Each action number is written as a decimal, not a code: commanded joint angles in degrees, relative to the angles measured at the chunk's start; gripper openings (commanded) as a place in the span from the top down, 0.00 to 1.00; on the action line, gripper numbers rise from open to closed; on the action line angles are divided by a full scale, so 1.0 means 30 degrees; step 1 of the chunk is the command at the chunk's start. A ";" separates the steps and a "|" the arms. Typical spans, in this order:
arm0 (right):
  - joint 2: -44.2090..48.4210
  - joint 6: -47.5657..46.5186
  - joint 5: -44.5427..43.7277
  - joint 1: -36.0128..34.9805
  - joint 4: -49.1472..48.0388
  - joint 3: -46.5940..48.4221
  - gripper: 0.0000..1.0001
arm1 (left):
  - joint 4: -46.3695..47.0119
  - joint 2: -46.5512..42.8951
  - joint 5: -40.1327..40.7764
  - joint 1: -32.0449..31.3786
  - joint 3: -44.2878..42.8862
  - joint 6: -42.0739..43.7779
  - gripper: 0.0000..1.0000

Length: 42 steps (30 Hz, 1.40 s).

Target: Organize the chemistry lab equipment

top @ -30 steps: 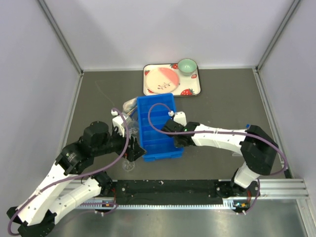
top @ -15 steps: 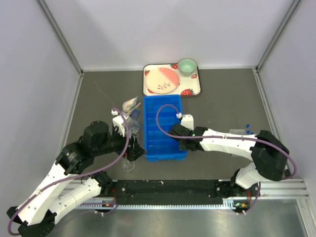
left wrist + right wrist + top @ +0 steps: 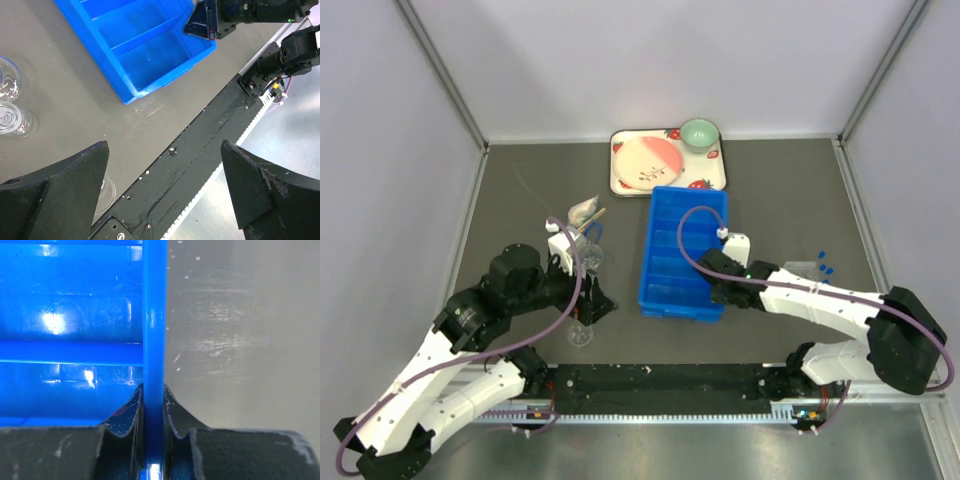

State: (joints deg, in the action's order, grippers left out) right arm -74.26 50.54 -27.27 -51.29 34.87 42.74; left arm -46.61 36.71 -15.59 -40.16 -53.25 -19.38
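Note:
My right gripper (image 3: 718, 291) is shut on the right wall of a blue divided bin (image 3: 682, 240); in the right wrist view my fingers pinch the blue wall (image 3: 153, 340) from both sides, and my right gripper (image 3: 153, 399) holds it near the bin's near corner. My left gripper (image 3: 596, 306) is open and empty, left of the bin. Small clear glass beakers (image 3: 586, 252) stand behind it, and a clear dish (image 3: 582, 335) lies in front. The left wrist view shows the beakers (image 3: 11, 119), the dish (image 3: 104, 191), the bin (image 3: 135, 45) and my open left gripper (image 3: 165, 172).
A strawberry-print tray (image 3: 718, 181) with a pink plate (image 3: 648, 163) and a green bowl (image 3: 699, 133) sits at the back, touching the bin's far end. Blue caps (image 3: 823, 268) lie at the right. A clear crumpled item and a wooden stick (image 3: 588, 211) lie behind the beakers. A black rail (image 3: 670, 380) runs along the near edge.
My right gripper has dragged the blue bin to the right, away from the left gripper and the glassware. The left arm has not moved.

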 commanded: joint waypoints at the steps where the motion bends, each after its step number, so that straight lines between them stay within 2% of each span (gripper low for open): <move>1: 0.0932 0.0116 -0.0404 0.1098 0.1940 -0.1502 1.00 | 0.1064 0.0361 -0.0075 0.0087 -0.0266 0.0130 0.01; 9: 0.0261 -0.0500 -0.0315 0.1246 0.2145 -0.0918 0.99 | 0.1298 0.0187 0.0392 0.0087 0.0202 -0.0103 0.01; 10: 0.0232 -0.0529 -0.0344 0.1217 0.2174 -0.0859 0.94 | 0.1240 0.0157 0.0481 0.0087 0.0203 -0.0162 0.01; 11: 0.0232 -0.0617 -0.0432 0.1246 0.2262 -0.0800 0.80 | 0.1182 0.0127 0.0772 0.0087 0.0174 -0.0191 0.01; 13: 0.0348 -0.0647 -0.0578 0.1246 0.2408 -0.0596 0.61 | 0.0658 0.0214 0.1357 0.0087 -0.0031 -0.0366 0.01; 14: 0.0436 -0.0792 -0.0695 0.1246 0.2525 -0.0479 0.48 | 0.0422 0.0302 0.2318 0.0087 -0.0148 -0.0483 0.01; 17: 0.0875 -0.1231 -0.1105 0.1246 0.3312 0.0253 0.40 | -0.0543 0.0682 0.4367 0.0087 -0.0500 -0.0952 0.01; 21: 0.1636 -0.1964 -0.1808 0.1217 0.4454 0.2181 0.38 | -0.1133 0.1443 0.6774 0.0116 -0.1172 -0.1422 0.01; 30: 0.2809 -0.4103 -0.2630 0.0982 0.5485 0.6870 0.37 | 0.0037 0.5749 0.8097 0.1196 -0.1673 -0.1481 0.01; 36: 0.2576 -0.4952 -0.2629 0.0311 0.5339 0.7930 0.37 | 0.1267 0.8327 0.8333 0.3246 -0.1145 -0.1276 0.01; 42: 0.2224 -0.5422 -0.2776 -0.0013 0.4724 0.7960 0.37 | 0.2616 1.0876 0.8390 0.4334 -0.2023 -0.1217 0.01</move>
State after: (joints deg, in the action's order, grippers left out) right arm -67.00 36.27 -34.00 -50.59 49.98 64.25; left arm -43.68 66.26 8.45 -28.60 -57.12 -22.83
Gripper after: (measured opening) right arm 0.633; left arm 0.986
